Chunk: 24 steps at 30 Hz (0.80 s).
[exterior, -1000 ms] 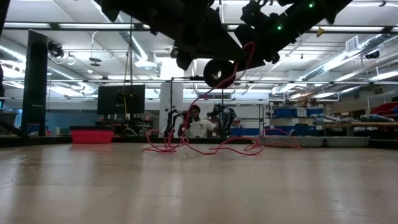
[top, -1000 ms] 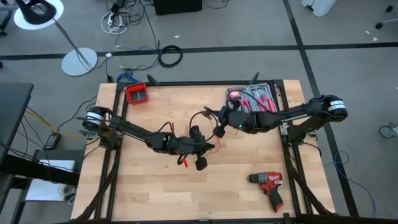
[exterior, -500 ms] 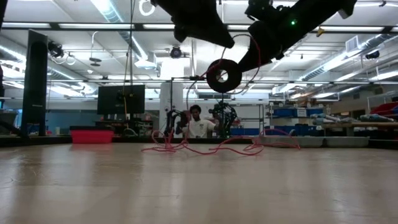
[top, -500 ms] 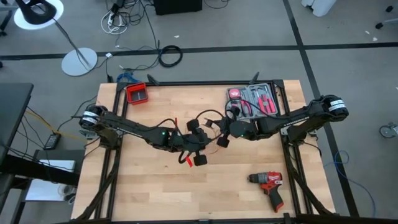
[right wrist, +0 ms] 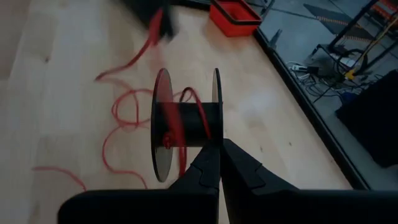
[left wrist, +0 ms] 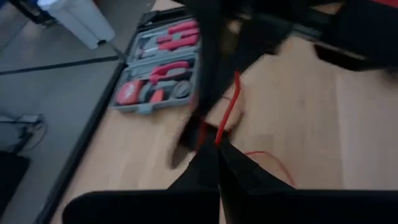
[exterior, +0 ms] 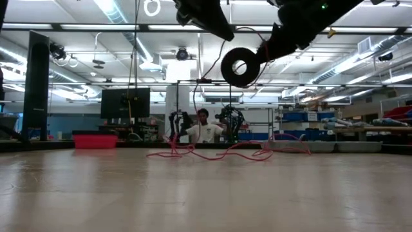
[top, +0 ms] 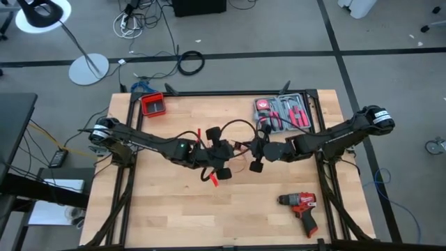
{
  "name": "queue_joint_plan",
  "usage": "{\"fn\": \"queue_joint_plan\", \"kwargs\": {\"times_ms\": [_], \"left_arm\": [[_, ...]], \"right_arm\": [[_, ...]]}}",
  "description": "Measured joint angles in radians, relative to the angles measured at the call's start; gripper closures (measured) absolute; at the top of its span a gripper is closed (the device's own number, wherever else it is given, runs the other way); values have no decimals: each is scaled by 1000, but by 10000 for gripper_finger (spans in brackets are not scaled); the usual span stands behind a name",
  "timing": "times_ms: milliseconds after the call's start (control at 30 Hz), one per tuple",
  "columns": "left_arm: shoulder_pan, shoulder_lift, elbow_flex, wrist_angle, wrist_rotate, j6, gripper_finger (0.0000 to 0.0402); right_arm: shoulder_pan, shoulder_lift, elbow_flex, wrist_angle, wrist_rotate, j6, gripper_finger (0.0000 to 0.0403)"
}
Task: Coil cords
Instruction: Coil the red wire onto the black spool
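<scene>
Left claw [top: 209, 155] clamped on the cords [top: 233, 125] over table [top: 160, 216] centre. Right claw [top: 259, 155] clamped on a black spool [right wrist: 186, 124], brought closer to the left claw than a second before. Red cord [exterior: 212, 153] partly lifted off the table, some turns on the spool; judged: winding under way, most slack left.

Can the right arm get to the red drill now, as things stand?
Probably not at once: the right gripper is shut on the spool. The red drill itself lies unobstructed on the table nearby.
</scene>
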Motion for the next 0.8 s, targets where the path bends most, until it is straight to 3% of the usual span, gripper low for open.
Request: {"fn": "queue_joint_plan", "kwargs": {"times_ms": [200, 800], "left_arm": [[-1, 0, 33, -153, -32, -28, 401], [-34, -6, 24, -438, -132, -203, 402]], "right_arm": [[26, -20, 0, -95, 53, 9, 403], [122, -277, 0, -202, 18, 48, 403]]}}
